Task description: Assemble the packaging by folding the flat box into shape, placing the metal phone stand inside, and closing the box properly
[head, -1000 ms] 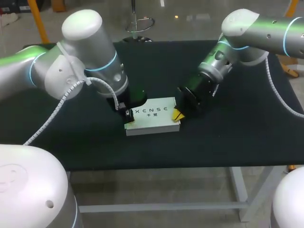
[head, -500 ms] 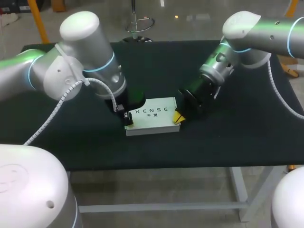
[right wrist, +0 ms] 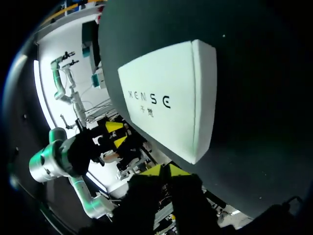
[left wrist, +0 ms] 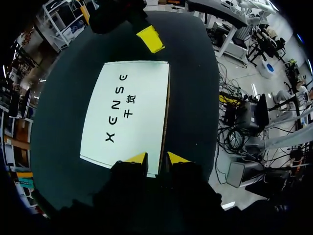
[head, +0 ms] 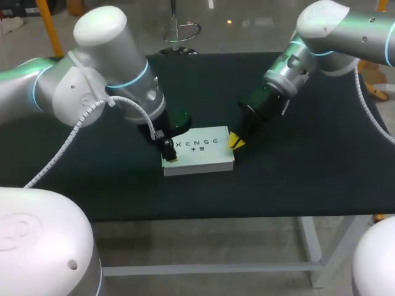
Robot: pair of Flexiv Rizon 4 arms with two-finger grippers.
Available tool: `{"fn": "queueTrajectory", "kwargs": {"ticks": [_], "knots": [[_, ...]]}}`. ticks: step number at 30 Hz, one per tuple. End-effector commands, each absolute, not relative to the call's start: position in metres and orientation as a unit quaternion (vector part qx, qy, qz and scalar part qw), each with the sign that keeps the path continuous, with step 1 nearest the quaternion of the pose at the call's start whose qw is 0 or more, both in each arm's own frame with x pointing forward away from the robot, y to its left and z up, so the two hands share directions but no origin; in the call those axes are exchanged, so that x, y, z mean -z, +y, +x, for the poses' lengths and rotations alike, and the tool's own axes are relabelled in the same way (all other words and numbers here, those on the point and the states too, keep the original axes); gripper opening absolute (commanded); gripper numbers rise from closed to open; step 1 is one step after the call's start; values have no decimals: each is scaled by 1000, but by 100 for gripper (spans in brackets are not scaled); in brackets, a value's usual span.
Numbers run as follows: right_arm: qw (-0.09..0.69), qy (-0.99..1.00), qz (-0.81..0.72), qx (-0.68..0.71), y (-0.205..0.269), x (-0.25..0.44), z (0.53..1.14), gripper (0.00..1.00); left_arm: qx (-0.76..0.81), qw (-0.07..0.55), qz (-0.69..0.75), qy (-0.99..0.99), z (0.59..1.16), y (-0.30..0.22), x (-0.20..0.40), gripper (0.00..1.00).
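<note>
The white printed box (head: 199, 155) lies flat and closed in the middle of the black table (head: 296, 176). My left gripper (head: 171, 153) hangs over the box's left end. In the left wrist view its yellow tips (left wrist: 156, 159) stand a little apart above the box (left wrist: 127, 107), with nothing between them. My right gripper (head: 235, 142) is just off the box's far right corner. Its tips (right wrist: 165, 171) show only a narrow gap and are clear of the box (right wrist: 166, 103). No phone stand shows in any view.
Nothing but the box lies on the black tabletop. Both arms lean in over the table's middle from either side. Open cloth stretches in front of the box and out to the right edge.
Both grippers' fingers have parted slightly. The right gripper has lifted up and back from the box's right end. The left arm has risen a little; the box has not moved.
</note>
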State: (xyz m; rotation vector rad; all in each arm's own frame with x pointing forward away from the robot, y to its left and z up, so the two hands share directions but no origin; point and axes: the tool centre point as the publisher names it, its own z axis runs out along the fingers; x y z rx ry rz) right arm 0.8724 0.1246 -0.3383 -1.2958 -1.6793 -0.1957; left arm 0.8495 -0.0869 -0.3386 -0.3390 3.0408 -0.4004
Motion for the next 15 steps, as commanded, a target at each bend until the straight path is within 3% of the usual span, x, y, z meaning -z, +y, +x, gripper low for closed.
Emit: {"fn": "queueTrajectory", "kwargs": {"ticks": [1, 15], "knots": [[398, -726, -544, 132, 113, 307, 857, 100, 108, 11, -138, 984, 844, -94, 317, 100], [254, -781, -526, 221, 50, 257, 853, 100, 101, -57, -279, 953, 806, -111, 296, 100]]}}
